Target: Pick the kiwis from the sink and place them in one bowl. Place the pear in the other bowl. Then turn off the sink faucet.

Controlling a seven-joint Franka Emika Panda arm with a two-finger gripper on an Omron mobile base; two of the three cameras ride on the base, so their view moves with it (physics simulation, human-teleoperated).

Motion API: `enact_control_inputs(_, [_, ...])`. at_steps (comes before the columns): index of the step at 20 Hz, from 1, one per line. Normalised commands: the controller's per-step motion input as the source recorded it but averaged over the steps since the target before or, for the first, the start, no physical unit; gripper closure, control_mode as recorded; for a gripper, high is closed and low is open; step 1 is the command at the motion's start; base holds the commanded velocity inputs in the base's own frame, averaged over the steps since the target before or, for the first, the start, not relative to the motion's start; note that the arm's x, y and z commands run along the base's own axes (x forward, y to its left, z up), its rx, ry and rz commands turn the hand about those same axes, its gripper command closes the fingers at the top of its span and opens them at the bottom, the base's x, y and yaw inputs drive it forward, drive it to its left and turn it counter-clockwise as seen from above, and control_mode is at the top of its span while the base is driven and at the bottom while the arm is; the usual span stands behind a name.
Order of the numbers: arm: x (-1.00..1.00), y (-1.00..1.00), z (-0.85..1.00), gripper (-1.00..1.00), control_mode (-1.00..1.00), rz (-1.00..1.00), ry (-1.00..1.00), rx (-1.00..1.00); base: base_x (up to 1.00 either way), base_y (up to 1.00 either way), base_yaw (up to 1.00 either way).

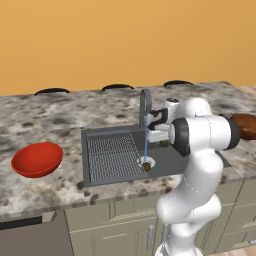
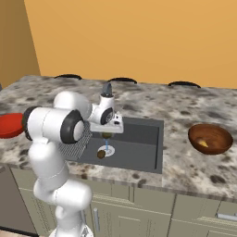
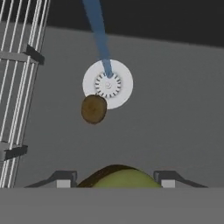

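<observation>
Olive-green kiwi (image 3: 119, 178) sits at 6 o'clock in the hand view, between the two finger tips of the gripper (image 3: 116, 180), which are closed on it from either side. Brown kiwi (image 3: 93, 109) lies on the sink (image 3: 175, 109) floor at 11 o'clock from the held fruit, touching the pale drain (image 3: 114, 83) at its 7 o'clock edge. Thin blue stream of water (image 3: 98, 35) falls from the faucet (image 1: 145, 104) onto the drain. Wire rack (image 3: 19, 87) fills the sink at 9 o'clock. Red bowl (image 1: 37, 159) stands on the counter (image 1: 50, 115) well apart from the sink, at 9 o'clock in the left base view. Dark brown bowl (image 2: 210, 138) stands at 3 o'clock in the right base view, with the orange-tan pear (image 2: 202, 143) inside.
</observation>
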Motion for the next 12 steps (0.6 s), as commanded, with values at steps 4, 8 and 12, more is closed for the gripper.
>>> enact_control_inputs(4, [-0.33, 0.98, 0.33, 1.00, -1.00, 0.14, 0.00, 0.00, 0.00, 0.00, 0.00])
enact_control_inputs(8, [-0.19, 1.00, 0.30, 1.00, -1.00, 0.16, 0.00, 0.00, 0.00, 0.00, 0.00])
enact_control_inputs(12, [-0.07, 1.00, 0.24, 1.00, -1.00, 0.16, 0.00, 0.00, 0.00, 0.00, 0.00])
